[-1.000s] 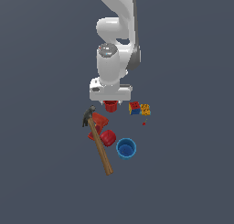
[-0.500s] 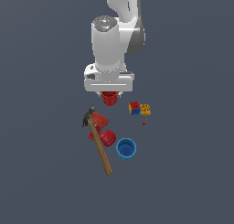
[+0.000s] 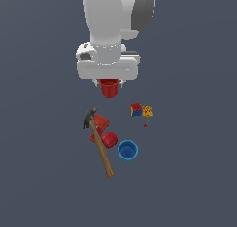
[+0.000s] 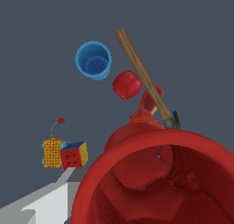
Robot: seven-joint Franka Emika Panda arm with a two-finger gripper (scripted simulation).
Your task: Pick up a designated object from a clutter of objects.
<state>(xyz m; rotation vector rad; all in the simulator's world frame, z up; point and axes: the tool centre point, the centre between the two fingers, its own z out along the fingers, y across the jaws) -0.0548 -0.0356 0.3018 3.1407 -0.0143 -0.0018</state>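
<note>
The red cup (image 3: 109,88) is held between the fingers of the gripper (image 3: 109,85), directly beneath the wrist flange and clear of the floor. Its long axis is judged vertical, with the open mouth facing up toward the wrist camera, where the rim (image 4: 155,173) fills the near field. The jaws are clamped on the cup wall. Relative to the cup, the rest of the clutter lies below and well apart: the hammer (image 3: 99,142), the flat red piece (image 3: 109,140), the blue cup (image 3: 127,150) and the toy blocks (image 3: 141,110). A straight vertical lift is judged unobstructed.
</note>
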